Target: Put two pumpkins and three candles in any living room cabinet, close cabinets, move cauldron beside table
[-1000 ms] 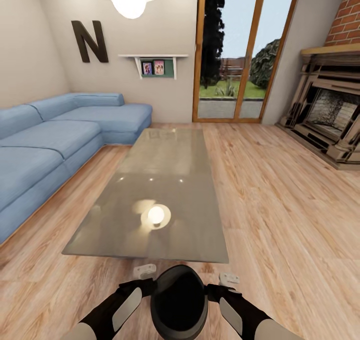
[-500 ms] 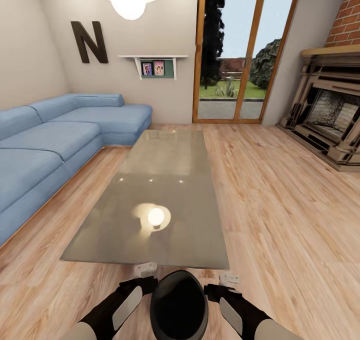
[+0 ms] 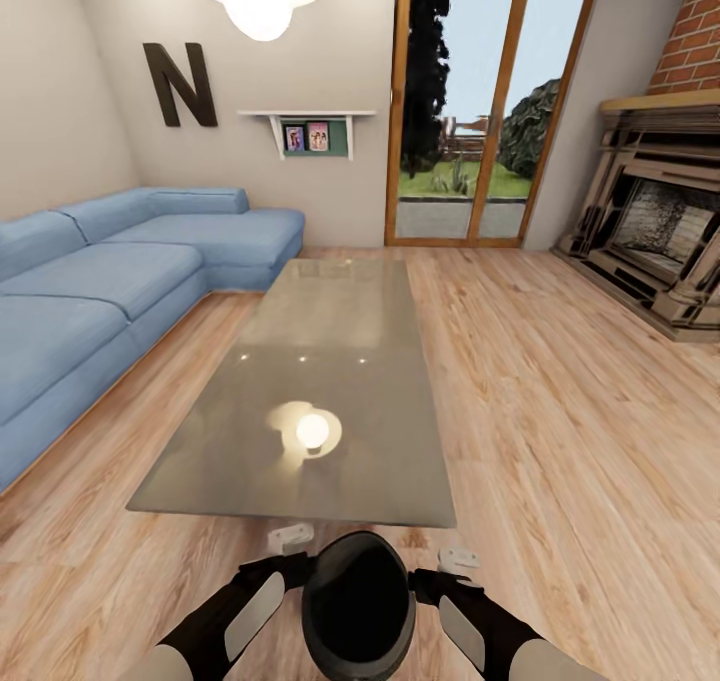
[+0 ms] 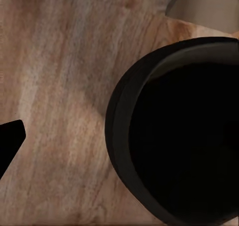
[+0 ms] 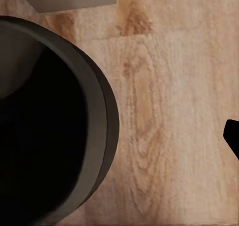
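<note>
- Most of the room ahead is bare wood floor [image 3: 560, 411]. It gives the base open ground to roll on, and it is where the pot stands.
- One long blue sofa [image 3: 100, 301] runs along the left side of the worktop, so I judge that side tight for parking anything bulky.
- Worktop [image 3: 330, 361] sits dead ahead, with its near short edge just in front of the arms. That edge looks like the reachable spot for a "next to" placement.
- Cauldron [image 3: 358, 601] stands on the floor, centred between the two forearms, mouth up, just short of the worktop's near edge. Neither arm is carrying it.
- Both wrist views show its rim [image 4: 119, 136] [image 5: 102, 126] over floorboards with a corner of the worktop beyond, so it is close to the worktop but not under or touching it.
- Left hand [image 3: 292, 551] is at the pot's left flank and right hand [image 3: 450, 566] at its right flank. The floor, not the hands, bears the load.
- Grip state: one dark finger shows per wrist view [image 4: 10, 141] [image 5: 233, 136], standing apart from the outer wall. The partner finger is lost in the black interior, so I cannot tell whether either hand is clamped or spread.
- Judgement: this is the final leg of the cauldron step, and the pot is already set down by that near edge.
</note>
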Available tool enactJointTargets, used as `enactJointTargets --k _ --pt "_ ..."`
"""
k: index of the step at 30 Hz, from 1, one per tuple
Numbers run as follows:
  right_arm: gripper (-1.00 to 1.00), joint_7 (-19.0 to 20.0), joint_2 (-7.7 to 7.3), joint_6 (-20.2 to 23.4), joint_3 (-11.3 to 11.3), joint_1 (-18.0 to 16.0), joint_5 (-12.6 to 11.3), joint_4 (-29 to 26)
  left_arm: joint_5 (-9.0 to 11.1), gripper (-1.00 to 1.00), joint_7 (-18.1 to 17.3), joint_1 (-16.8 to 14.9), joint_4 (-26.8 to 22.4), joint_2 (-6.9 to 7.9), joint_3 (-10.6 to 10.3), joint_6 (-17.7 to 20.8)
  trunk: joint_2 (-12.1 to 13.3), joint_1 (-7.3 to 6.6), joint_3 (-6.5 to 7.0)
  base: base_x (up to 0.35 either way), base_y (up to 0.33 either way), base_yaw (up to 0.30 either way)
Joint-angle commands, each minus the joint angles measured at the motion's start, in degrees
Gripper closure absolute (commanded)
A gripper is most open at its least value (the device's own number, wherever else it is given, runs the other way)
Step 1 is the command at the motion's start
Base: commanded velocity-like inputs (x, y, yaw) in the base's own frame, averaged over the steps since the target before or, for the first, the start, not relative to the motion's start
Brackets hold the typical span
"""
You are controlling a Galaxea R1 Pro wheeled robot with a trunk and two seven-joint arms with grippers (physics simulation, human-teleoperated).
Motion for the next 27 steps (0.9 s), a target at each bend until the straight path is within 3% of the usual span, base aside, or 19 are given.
enactJointTargets --k 1,11,27 --pt "-1.00 -0.5 -0.04 0.3 0.5 0.0 -0.3 -0.1 0.5 -1.00 0.5 0.0 -0.1 0.05 -0.3 0.1 0.0 -0.03 -0.05 -0.104 0.000 0.000" --pt "-1.00 -0.5 -0.04 0.5 0.5 0.0 -0.3 -0.1 0.5 -1.00 0.5 0.0 -0.1 -0.03 -0.3 0.1 0.0 -0.03 -0.05 -0.099 0.000 0.000" --pt "-1.00 -0.5 -0.04 0.3 0.5 0.0 -0.3 -0.1 0.5 -1.00 0.5 0.0 -0.1 -0.04 -0.3 0.1 0.0 -0.03 -0.05 -0.268 0.000 0.000"
